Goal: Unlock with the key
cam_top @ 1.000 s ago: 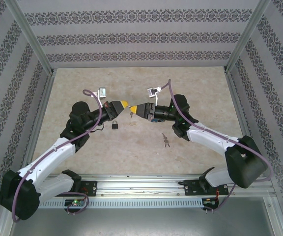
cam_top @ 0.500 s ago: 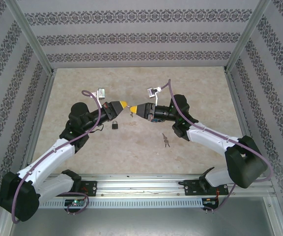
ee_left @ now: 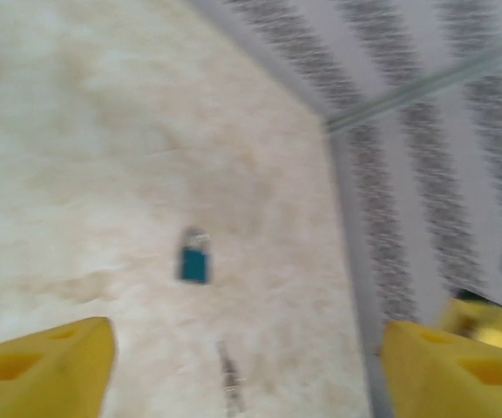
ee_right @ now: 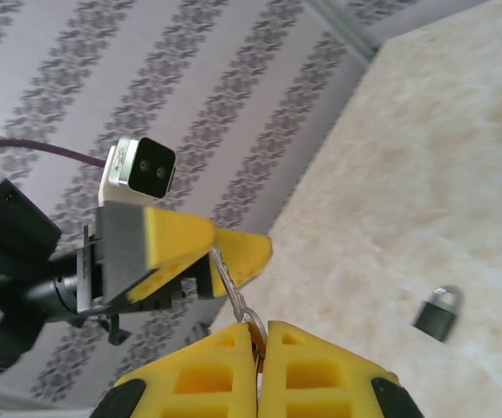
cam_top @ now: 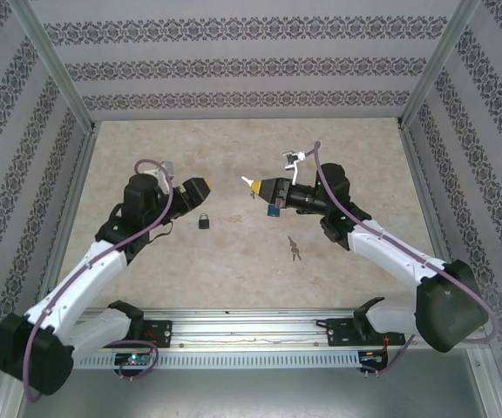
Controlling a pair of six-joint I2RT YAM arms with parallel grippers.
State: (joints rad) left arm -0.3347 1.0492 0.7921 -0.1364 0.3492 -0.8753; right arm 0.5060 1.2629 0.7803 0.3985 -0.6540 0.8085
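Beige table (cam_top: 260, 139), patterned walls (cam_top: 251, 65): padlock (cam_top: 205, 221) lies flat; left gripper (cam_top: 197, 189) apart; right gripper (ee_right: 260, 335) clamped on key (ee_right: 227, 279).

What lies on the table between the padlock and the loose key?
Nothing. In the top external view, the table between the padlock and the loose key is bare.

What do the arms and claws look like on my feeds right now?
The left arm and right arm have white links and bulky black joints, each carrying a purple cable. The left claw and right claw have yellow wedge-shaped fingers with moulded recesses.
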